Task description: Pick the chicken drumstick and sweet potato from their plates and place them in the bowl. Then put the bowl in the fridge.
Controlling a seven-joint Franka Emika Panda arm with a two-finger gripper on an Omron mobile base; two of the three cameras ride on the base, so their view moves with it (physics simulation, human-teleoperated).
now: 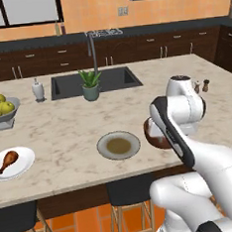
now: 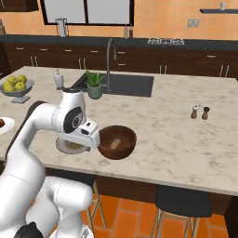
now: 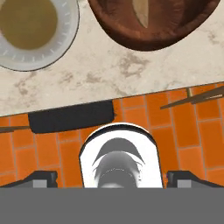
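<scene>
At the left end of the island counter (image 1: 64,127), near its front edge, the white plate (image 1: 22,163) was seen with the chicken drumstick (image 1: 7,161) lying on it, bone tip toward the left. Behind it, near the left edge, a grey pedestal bowl of apples (image 1: 0,109) was noted. A soap dispenser (image 1: 38,90) and a potted plant (image 1: 90,84) stood by the sink (image 1: 110,78). Near the front edge at the middle, the grey-green plate (image 1: 118,145) was recorded bare. Just to its right, close to the front edge, the wooden bowl (image 2: 117,142) was found with the sweet potato (image 2: 115,143) inside. The gripper (image 3: 112,179) was held over the counter's front edge, above floor tiles, jaws spread wide and nothing between them. Salt and pepper shakers (image 2: 200,112) stood toward the right end.
</scene>
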